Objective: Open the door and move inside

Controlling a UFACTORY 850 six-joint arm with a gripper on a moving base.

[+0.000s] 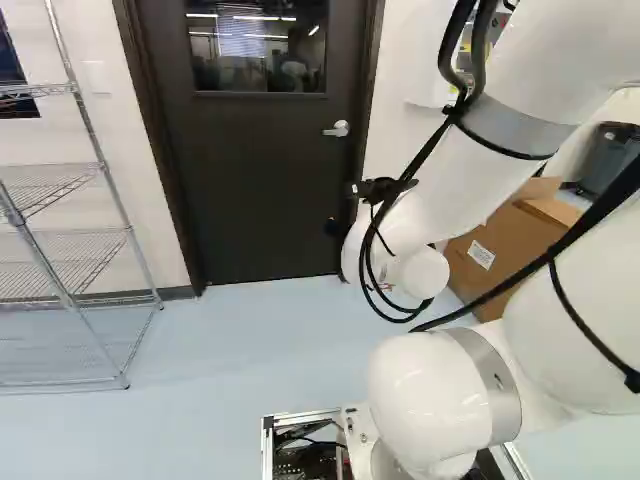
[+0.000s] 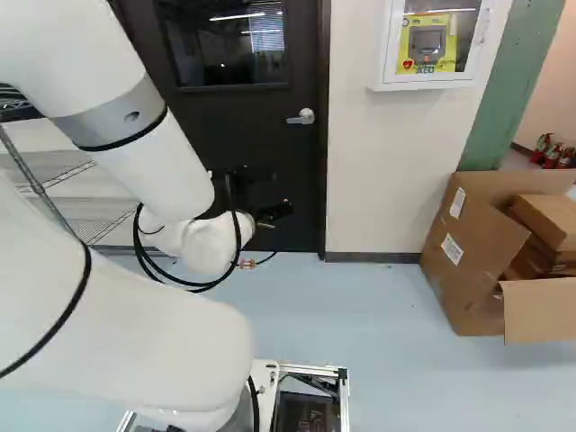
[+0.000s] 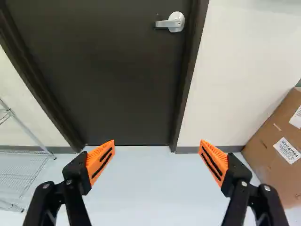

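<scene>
My gripper (image 2: 275, 194) is hard to make out against the dark door (image 2: 243, 126) in the right base view. In the wrist view the gripper (image 3: 157, 157) is open, its orange pads wide apart with nothing between them. The dark door (image 3: 108, 75) stands closed in its frame ahead. Its silver lever handle (image 3: 173, 22) sits near the door's edge on the side away from the wire rack, beyond the fingers and not touched. Both base views show the same handle (image 1: 340, 129), above the gripper, and a window (image 1: 258, 45) in the door's upper part.
A wire rack (image 1: 70, 235) stands left of the door in the left base view. Right of the door, in the right base view, are a wall cabinet (image 2: 430, 43), an opened cardboard box (image 2: 472, 261) and a green column (image 2: 504, 90). Pale floor (image 2: 387, 360) lies before the door.
</scene>
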